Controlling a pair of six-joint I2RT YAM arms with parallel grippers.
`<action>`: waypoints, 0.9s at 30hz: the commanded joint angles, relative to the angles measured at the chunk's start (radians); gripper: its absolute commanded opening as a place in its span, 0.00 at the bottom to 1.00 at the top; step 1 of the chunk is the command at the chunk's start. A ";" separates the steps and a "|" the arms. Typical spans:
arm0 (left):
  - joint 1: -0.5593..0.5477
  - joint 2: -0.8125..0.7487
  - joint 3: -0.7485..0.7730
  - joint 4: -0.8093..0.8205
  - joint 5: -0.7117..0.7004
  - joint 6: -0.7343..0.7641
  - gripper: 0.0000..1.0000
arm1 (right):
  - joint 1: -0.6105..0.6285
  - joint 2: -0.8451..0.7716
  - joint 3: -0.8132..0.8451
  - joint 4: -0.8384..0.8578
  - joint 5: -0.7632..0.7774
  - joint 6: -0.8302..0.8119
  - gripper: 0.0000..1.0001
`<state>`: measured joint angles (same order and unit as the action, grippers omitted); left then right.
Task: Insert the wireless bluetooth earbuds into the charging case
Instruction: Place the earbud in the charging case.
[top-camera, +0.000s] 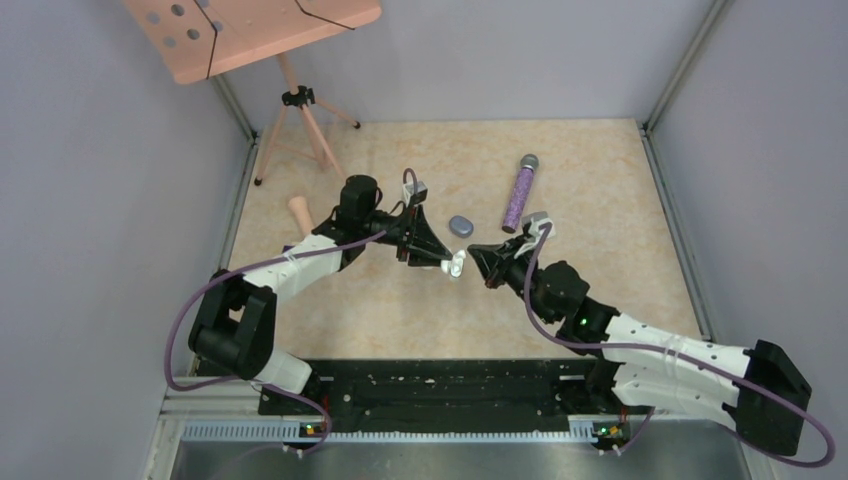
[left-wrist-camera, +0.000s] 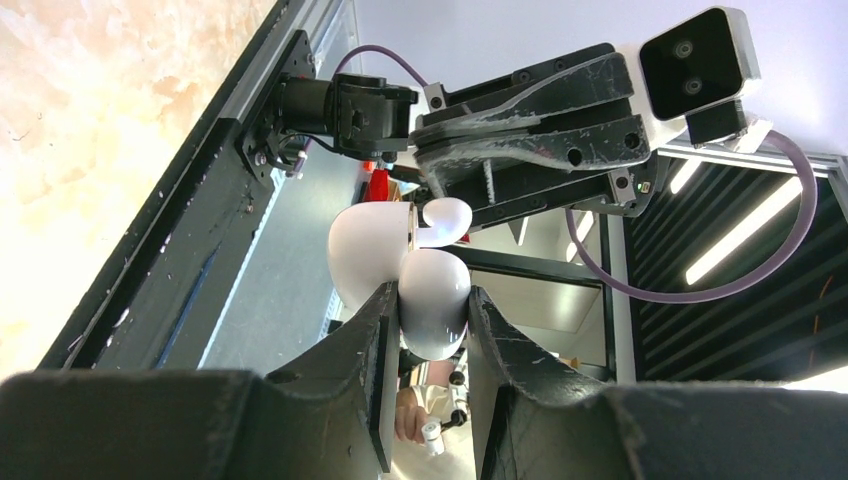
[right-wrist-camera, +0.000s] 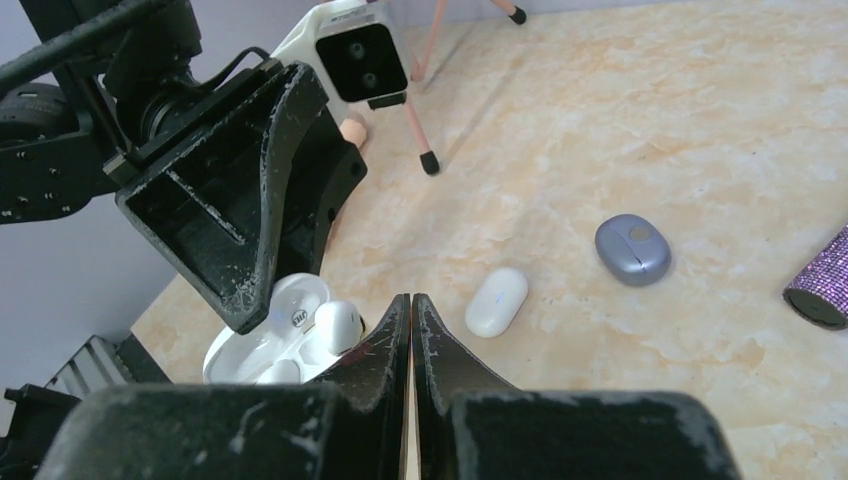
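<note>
A glossy white charging case (left-wrist-camera: 362, 255) is held open above the table, clamped at its base in the left gripper (left-wrist-camera: 432, 300). A white earbud (right-wrist-camera: 338, 325) is seen sitting in it, beside the raised lid.

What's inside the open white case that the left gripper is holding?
A white earbud lies in the open white case, a second white bud-like shape beside it. The shut right gripper hides the near side, so seating is unclear.

charging cases (right-wrist-camera: 497, 301) (right-wrist-camera: 633, 249) (right-wrist-camera: 235, 360) counted: three | white earbuds (right-wrist-camera: 338, 325) made out: one | glitter microphones (top-camera: 519, 195): one | tripods (top-camera: 297, 98): one
</note>
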<state>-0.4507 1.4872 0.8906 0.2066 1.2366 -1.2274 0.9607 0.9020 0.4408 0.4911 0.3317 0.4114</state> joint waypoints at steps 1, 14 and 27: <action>-0.002 -0.033 0.045 0.014 -0.002 0.015 0.00 | -0.005 0.002 0.058 -0.003 -0.062 -0.022 0.00; -0.001 -0.031 0.044 0.003 -0.005 0.025 0.00 | -0.003 -0.058 0.038 -0.013 -0.026 -0.038 0.00; -0.002 -0.029 0.050 -0.004 -0.011 0.029 0.00 | -0.003 -0.062 0.052 -0.047 -0.096 -0.035 0.00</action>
<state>-0.4507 1.4872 0.8989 0.1974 1.2312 -1.2118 0.9607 0.8322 0.4416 0.4423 0.2710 0.3855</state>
